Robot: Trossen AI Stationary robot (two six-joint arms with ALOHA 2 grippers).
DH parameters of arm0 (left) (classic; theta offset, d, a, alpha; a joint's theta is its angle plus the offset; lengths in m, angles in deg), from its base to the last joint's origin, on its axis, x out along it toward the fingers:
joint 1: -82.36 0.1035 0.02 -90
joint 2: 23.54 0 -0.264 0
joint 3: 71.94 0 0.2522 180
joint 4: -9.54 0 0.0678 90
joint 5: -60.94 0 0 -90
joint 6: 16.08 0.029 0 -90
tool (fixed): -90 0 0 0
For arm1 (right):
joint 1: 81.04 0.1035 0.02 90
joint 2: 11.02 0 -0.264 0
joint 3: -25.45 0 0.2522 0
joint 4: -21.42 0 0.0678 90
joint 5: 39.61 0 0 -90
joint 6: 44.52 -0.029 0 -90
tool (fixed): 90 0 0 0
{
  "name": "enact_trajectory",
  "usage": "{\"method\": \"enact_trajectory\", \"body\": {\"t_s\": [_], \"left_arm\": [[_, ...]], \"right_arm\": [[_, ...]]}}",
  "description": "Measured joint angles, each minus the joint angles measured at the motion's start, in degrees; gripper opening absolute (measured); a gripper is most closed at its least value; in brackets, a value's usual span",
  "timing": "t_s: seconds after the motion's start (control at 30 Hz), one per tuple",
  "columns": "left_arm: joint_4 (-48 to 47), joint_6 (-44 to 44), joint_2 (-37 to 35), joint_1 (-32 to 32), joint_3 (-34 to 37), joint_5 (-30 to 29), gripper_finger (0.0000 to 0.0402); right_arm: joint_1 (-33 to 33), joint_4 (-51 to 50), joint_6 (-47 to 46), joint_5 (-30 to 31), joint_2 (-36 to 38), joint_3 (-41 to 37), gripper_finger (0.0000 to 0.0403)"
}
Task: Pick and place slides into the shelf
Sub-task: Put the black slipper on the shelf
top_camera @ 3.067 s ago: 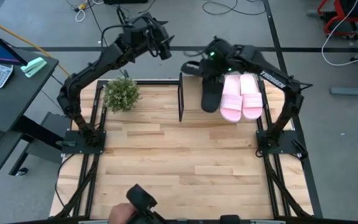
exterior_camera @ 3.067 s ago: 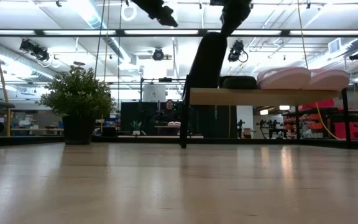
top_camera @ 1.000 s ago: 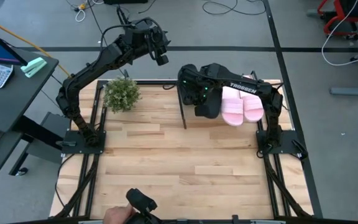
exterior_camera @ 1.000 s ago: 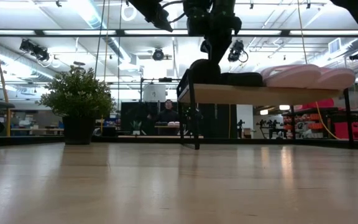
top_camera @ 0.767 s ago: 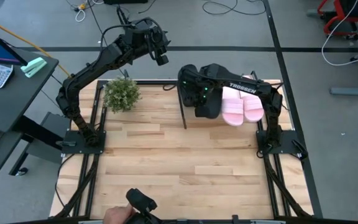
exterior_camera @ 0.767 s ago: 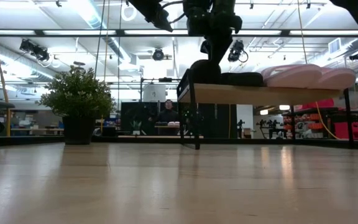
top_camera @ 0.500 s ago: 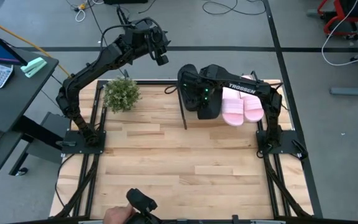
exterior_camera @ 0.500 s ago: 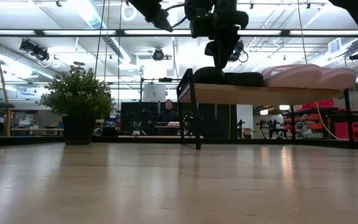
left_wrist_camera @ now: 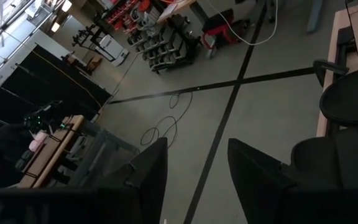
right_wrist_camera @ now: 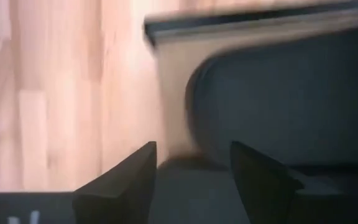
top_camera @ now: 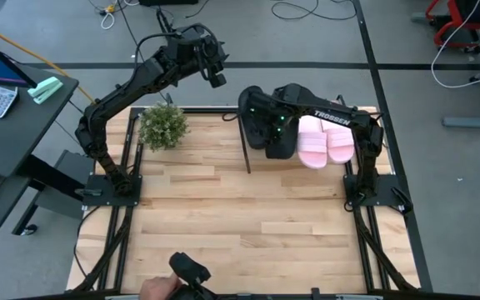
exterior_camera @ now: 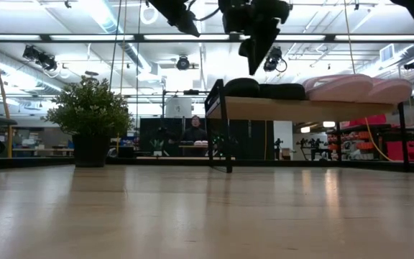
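In the high view the black slides [top_camera: 261,125] are largely covered by the right arm [top_camera: 323,117]. The right wrist view is blurred throughout. The right gripper [exterior_camera: 259,43] is cut off by the low view's top edge.

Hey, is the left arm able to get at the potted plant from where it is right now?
Probably yes: the left gripper hangs open beyond the table's far edge, and nothing stands between it and the plant.

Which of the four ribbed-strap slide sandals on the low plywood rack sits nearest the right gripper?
The black slide sandal at the rack's plant-side end, directly below the open right gripper; the two pink ones lie at the other end.
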Motion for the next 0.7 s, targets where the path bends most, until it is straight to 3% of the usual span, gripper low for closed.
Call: {"method": "enact_trajectory", "body": {"t_s": [0.23, 0.47, 0.57, 0.63, 0.7], "left_arm": [[-0.01, -1.65, 0.0, 0.36, 0.0, 0.03, 0.0178], [-0.14, -4.02, 0.0, 0.66, 0.0, 0.04, 0.0174], [-1.01, -6.7, 0.0, 0.66, 0.0, 0.45, 0.0177], [-2.6, -9.56, -0.07, 0.75, 0.0, 4.14, 0.0178], [-4.77, -13.27, -0.5, 1.47, 0.06, 12.02, 0.0177]], "right_arm": [[-0.31, 6.69, 0.58, 0.83, 0.0, 0.02, 0.0146], [-0.9, 6.71, 0.59, -0.22, -0.53, 0.04, 0.0017], [-1.1, 6.65, 0.57, -0.28, -0.75, 0.04, 0.0014], [-1.16, 6.65, 0.46, -1.19, -0.76, 0.04, 0.0015], [-1.2, 6.63, 0.48, -1.53, -0.76, 0.04, 0.0007]]}}
